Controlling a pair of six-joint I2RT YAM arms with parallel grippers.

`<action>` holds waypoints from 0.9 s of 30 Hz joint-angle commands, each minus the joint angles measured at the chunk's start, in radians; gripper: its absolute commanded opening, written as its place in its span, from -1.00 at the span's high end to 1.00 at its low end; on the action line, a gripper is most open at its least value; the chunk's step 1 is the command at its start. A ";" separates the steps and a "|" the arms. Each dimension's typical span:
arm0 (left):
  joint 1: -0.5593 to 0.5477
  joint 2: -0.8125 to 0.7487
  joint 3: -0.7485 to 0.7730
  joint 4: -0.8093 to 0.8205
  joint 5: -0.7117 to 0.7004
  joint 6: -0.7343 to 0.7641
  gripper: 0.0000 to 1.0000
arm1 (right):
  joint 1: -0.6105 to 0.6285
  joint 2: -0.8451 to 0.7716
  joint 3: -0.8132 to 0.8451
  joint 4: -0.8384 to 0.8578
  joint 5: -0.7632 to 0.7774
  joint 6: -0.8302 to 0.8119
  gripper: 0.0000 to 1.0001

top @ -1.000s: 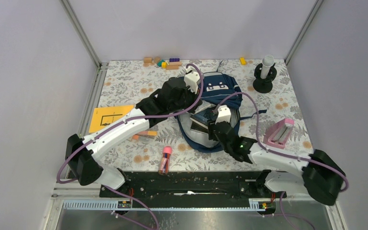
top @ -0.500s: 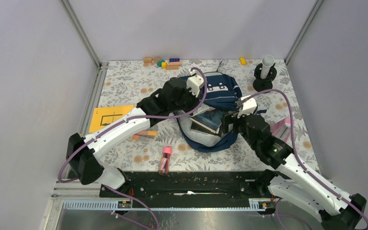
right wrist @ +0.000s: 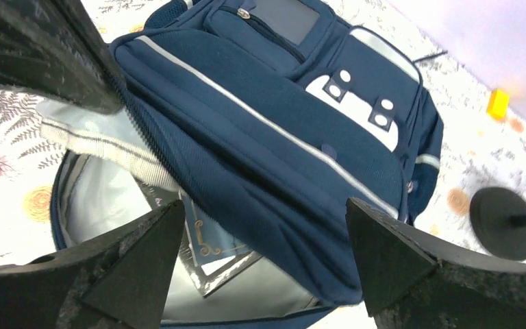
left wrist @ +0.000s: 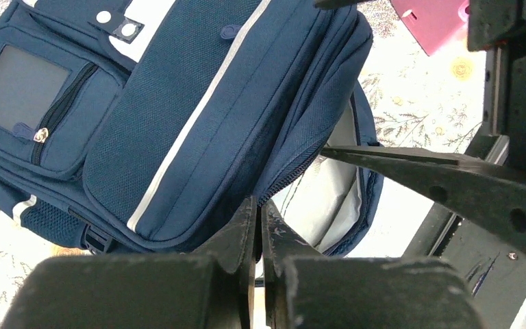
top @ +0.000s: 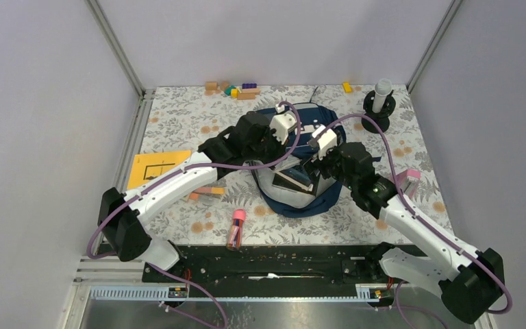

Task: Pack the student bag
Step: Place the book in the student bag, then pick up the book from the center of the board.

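Observation:
The navy student bag (top: 311, 127) lies mid-table with its main compartment open and the grey lining (left wrist: 335, 199) showing. A dark book (top: 294, 179) with gold ornament (right wrist: 209, 250) lies inside the opening. My left gripper (top: 290, 149) is shut on the bag's zipper edge (left wrist: 274, 192) and holds the top flap (right wrist: 281, 137) lifted. My right gripper (right wrist: 264, 253) is open wide and empty. It hovers just above the flap and the opening, its fingers (right wrist: 137, 253) on either side of the flap's edge. It also shows over the bag in the top view (top: 313, 166).
A yellow card (top: 156, 168) and an orange block (top: 209, 192) lie left of the bag, a pink tube (top: 235, 228) near the front. A pink holder (top: 405, 179) sits right. A black stand with a white cylinder (top: 379, 106) and wooden blocks (top: 233, 89) stand at the back.
My right arm rose from the bag's opening, shifted a little right, then came over the bag with open jaws. The book stayed inside. My left gripper dipped slightly, still holding the flap.

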State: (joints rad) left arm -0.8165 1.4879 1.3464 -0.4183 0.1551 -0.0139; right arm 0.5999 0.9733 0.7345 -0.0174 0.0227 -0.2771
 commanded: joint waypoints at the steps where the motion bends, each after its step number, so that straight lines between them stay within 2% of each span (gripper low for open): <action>1: 0.011 -0.007 0.063 0.028 0.016 0.047 1.00 | -0.024 0.074 0.110 0.026 -0.081 -0.150 -0.88; 6: 0.011 -0.008 0.063 0.024 0.024 0.057 1.00 | -0.028 0.145 0.152 -0.040 -0.163 -0.164 -0.80; 8: 0.011 -0.012 0.062 0.024 0.014 0.061 1.00 | -0.029 0.152 0.150 -0.040 -0.186 -0.149 -0.61; 11: 0.011 -0.014 0.060 0.024 0.006 0.063 1.00 | -0.028 0.148 0.136 -0.040 -0.218 -0.110 -0.01; 13: 0.011 -0.012 0.059 0.026 0.003 0.065 1.00 | -0.028 0.144 0.123 -0.037 -0.224 -0.086 0.65; 14: 0.012 -0.010 0.059 0.028 -0.002 0.065 1.00 | -0.028 0.139 0.111 -0.031 -0.215 -0.074 0.88; 15: 0.011 -0.009 0.058 0.027 -0.012 0.065 1.00 | -0.028 0.129 0.097 -0.021 -0.203 -0.066 1.00; 16: 0.011 -0.008 0.055 0.027 -0.029 0.066 0.82 | -0.028 0.120 0.079 -0.006 -0.187 -0.058 1.00; 19: 0.015 -0.017 0.029 0.038 -0.124 0.064 -0.33 | -0.028 0.067 0.012 0.072 -0.103 -0.029 1.00; 20: 0.020 -0.027 0.010 0.048 -0.148 0.053 -0.57 | -0.029 0.048 -0.008 0.094 -0.075 -0.020 1.00; 21: 0.033 -0.041 -0.017 0.060 -0.180 0.031 -0.73 | -0.028 0.032 -0.025 0.105 -0.059 -0.014 1.00; 23: 0.074 -0.085 -0.085 0.099 -0.200 -0.046 -0.90 | -0.028 0.003 -0.049 0.119 -0.046 -0.005 1.00; 27: 0.214 -0.204 -0.237 0.178 -0.220 -0.244 -0.97 | -0.028 -0.021 -0.082 0.150 -0.045 0.008 1.00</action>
State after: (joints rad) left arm -0.7261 1.4178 1.2182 -0.3470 0.0265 -0.0616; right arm 0.5770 0.9970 0.6613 0.0372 -0.1059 -0.3122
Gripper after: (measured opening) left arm 0.981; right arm 0.058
